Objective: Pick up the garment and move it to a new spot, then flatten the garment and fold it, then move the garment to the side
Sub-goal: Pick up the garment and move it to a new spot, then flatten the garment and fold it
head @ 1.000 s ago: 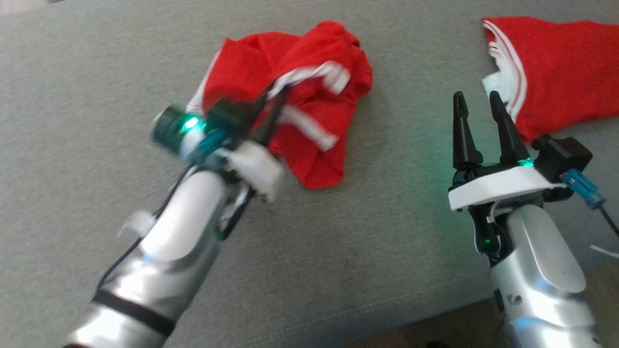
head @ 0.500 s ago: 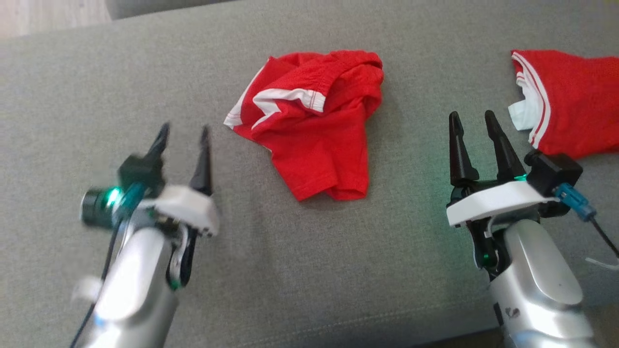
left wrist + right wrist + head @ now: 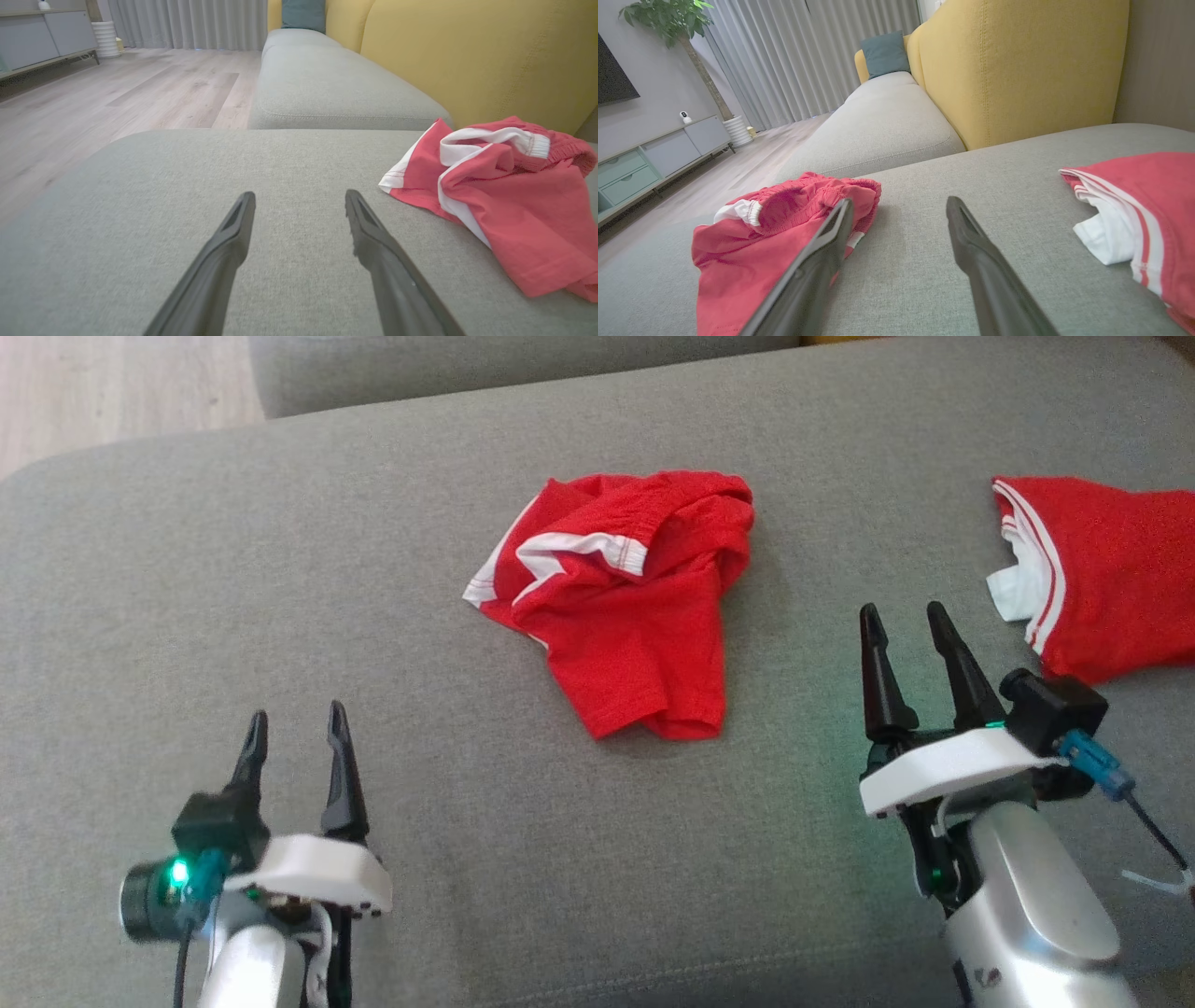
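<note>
1. Garment. The garment [image 3: 625,607] lies crumpled on the grey sofa seat [image 3: 280,616], near the middle of the head view. It is bunched, not flat. A white stripe trim crosses its upper part, and a gathered waistband folds over at its 12 o'clock edge. The top folds hide the layers beneath.

2. Left hand. The left hand [image 3: 297,712] sits at 7 o'clock in the head view. Its 2 dark fingers are spread wide with bare seat fabric between them, and it holds nothing. The garment lies toward 1 o'clock from it, well apart. In the left wrist view the garment appears at 3 o'clock, with its far side cut off by the frame edge.

3. Right hand. The right hand [image 3: 903,608] sits at 4 o'clock in the head view, fingers spread wide and empty. The garment lies toward 10 o'clock from it, with a clear strip of seat between. In the right wrist view a finger overlaps the garment's edge, and contact cannot be judged from that view.

4. Second red garment. The second red garment [image 3: 1111,579] lies at 3 o'clock in the head view, near the right hand. It shows white stripes and white lining at its open edge. The frame cuts off its right part.

5. Surroundings. A yellow backrest [image 3: 1017,70] and a teal cushion [image 3: 885,53] stand behind the seat. A wood floor [image 3: 117,93] lies beyond it. The bottom edge of the head view cuts off both arms.
</note>
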### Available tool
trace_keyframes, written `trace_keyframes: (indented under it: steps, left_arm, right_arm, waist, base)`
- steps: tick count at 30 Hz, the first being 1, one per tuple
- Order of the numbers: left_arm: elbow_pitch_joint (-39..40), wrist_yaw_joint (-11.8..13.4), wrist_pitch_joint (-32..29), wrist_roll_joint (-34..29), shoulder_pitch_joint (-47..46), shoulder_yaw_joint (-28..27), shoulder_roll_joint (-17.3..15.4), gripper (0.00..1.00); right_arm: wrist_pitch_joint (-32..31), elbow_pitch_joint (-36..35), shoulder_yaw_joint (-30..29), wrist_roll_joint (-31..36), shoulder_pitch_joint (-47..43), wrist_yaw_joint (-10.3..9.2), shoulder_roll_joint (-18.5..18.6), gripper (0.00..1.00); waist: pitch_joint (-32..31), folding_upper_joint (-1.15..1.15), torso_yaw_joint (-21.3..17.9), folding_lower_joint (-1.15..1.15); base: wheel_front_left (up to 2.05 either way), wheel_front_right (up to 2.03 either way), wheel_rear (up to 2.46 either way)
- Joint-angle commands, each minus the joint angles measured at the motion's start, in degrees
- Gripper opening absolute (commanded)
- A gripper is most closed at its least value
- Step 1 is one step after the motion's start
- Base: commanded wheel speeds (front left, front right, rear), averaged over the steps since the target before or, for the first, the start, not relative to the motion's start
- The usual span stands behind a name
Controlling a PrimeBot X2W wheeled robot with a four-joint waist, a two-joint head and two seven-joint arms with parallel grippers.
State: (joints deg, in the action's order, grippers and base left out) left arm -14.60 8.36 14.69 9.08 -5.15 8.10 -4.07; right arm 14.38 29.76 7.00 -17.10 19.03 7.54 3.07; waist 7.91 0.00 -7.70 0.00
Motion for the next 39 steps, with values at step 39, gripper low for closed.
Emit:
trace_keyframes:
  steps: [39]
  left_arm:
    - [3.1,-1.0,0.3,1.6,-0.1,4.8,1.2,1.0]
  right_arm:
    - [0.6,6.8,8.2,-6.4,11.4,-0.05,-0.2,1.0]
  waist:
    - [5.4,0.0,14.8,0.0]
  base:
    - [0.0,0.0,0.0]
